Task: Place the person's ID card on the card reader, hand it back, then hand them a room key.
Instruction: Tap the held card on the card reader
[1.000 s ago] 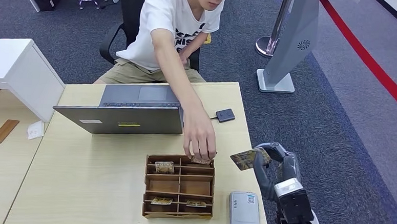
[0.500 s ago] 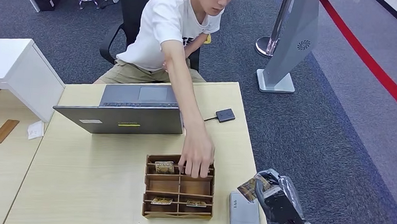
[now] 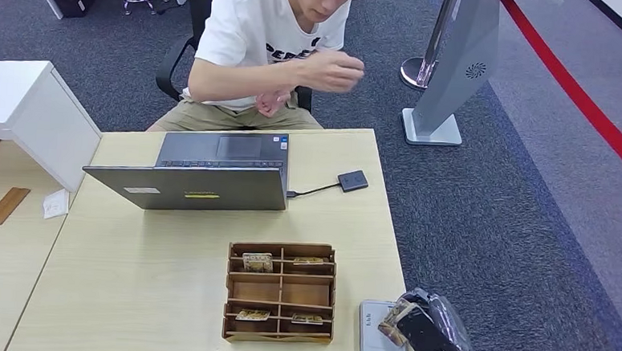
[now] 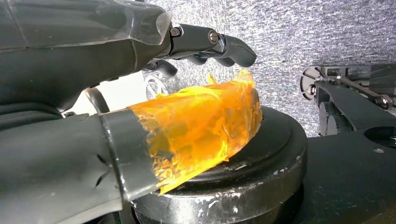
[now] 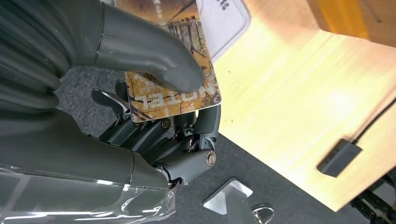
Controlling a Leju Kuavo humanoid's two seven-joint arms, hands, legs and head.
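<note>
My right hand point(image 3: 420, 328) pinches the brown card point(image 5: 172, 70) between thumb and fingers, just above the white card reader point(image 3: 380, 337) at the near right edge of the table point(image 3: 126, 262). My left hand point(image 4: 140, 93) holds nothing, with its fingers a little apart. The person point(image 3: 270, 45) sits at the far side behind the laptop point(image 3: 203, 174).

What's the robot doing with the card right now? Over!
Right hand pinches the card, over the card reader at the table edge. Left hand holds nothing. Nothing in the way; the person's hand is pulled away.
</note>
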